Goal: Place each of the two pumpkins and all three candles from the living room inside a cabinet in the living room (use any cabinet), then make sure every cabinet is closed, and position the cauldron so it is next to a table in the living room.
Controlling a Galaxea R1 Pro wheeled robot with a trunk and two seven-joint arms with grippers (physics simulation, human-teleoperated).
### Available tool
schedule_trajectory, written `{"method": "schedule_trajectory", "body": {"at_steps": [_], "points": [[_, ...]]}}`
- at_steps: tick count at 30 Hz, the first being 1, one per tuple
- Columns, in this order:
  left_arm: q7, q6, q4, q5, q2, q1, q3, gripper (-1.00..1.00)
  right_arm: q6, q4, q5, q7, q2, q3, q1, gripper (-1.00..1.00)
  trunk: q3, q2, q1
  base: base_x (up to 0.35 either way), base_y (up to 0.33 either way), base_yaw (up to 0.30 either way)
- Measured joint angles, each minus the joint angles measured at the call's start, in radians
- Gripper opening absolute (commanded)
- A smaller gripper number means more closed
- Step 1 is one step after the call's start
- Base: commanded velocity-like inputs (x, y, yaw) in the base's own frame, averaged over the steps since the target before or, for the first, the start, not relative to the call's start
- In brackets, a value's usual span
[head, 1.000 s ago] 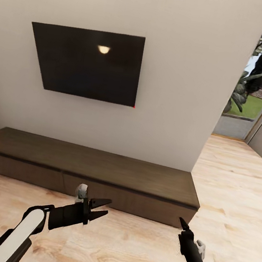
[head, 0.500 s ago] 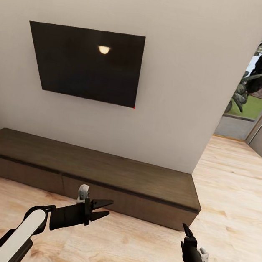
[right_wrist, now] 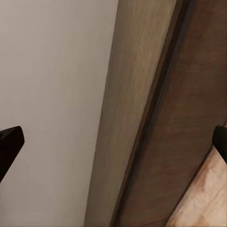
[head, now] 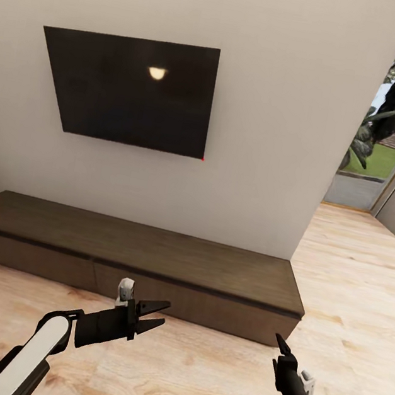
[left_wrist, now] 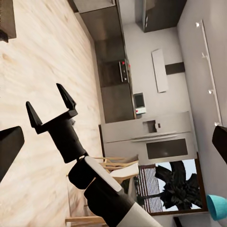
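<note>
- Facing you in the head view is the cabinet (head: 143, 258): a long, low, dark brown wooden unit set flush against the pale wall (head: 281, 109), standing on the light wood floor (head: 195, 376).
- Its top is a flat plank with a soft grain; a thin dark line runs under the top along its full length.
- Its fronts are flat and handleless, with one vertical seam visible left of centre; every front you can see sits flush.
- Above it hangs the black TV (head: 134, 92), with a small lamp glare on the screen.
- Your left gripper (head: 156, 317) hangs low in front of the cabinet, well short of its front, pointing toward the right; its two black fingers are spread apart and hold nothing.
- Your right gripper (head: 281, 345) is near the cabinet's right end, over the floor. From the head view it is seen edge-on, but in the right wrist view its fingertips (right_wrist: 9, 144) sit at opposite edges, so it is wide open and empty.
- The right wrist view looks close at the cabinet (right_wrist: 161, 123), where the paler top edge meets the darker front beside the wall.
- The left wrist view catches the right gripper (left_wrist: 51, 109) spread open over the floor, with a kitchen (left_wrist: 142, 94) beyond.
</note>
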Motion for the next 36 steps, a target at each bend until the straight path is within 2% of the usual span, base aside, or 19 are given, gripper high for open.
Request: {"method": "schedule_trajectory", "body": {"at_steps": [6,12,17,24,26,30,36], "points": [[0.000,0.000,0.000,0.000,-0.001,0.000,0.000,1.00,0.002,-0.008,0.001,0.002,-0.001,0.007,0.000,1.00,-0.019,-0.042,0.023,0.000,0.000,0.000],[0.000,0.000,0.000,0.000,-0.001,0.000,0.000,1.00,0.000,-0.014,0.005,0.037,0.002,0.012,0.000,1.00,-0.038,-0.084,0.046,0.000,0.000,0.000],[-0.001,0.000,0.000,0.000,-0.002,0.000,-0.001,1.00,0.001,-0.015,0.009,0.059,0.002,0.037,0.000,1.00,-0.053,-0.119,0.065,0.000,0.000,0.000],[-0.001,0.000,0.000,-0.001,-0.005,0.000,-0.008,1.00,0.001,-0.012,0.010,0.064,0.004,0.044,0.000,1.00,-0.075,-0.168,0.092,0.000,0.000,0.000],[0.000,0.000,0.001,-0.001,-0.006,0.000,-0.014,1.00,0.000,-0.007,0.021,0.062,0.004,0.045,0.000,1.00,-0.082,-0.182,0.100,0.000,0.000,0.000],[0.000,0.000,0.002,-0.002,-0.007,0.000,-0.020,1.00,-0.002,-0.002,0.077,0.062,0.005,0.045,0.000,1.00,-0.094,-0.210,0.115,0.000,0.000,0.000],[-0.001,0.000,0.001,0.001,-0.008,0.000,-0.028,1.00,-0.045,-0.002,0.094,0.063,0.006,0.047,-0.001,1.00,-0.113,-0.252,0.138,0.000,0.000,0.000]]}}
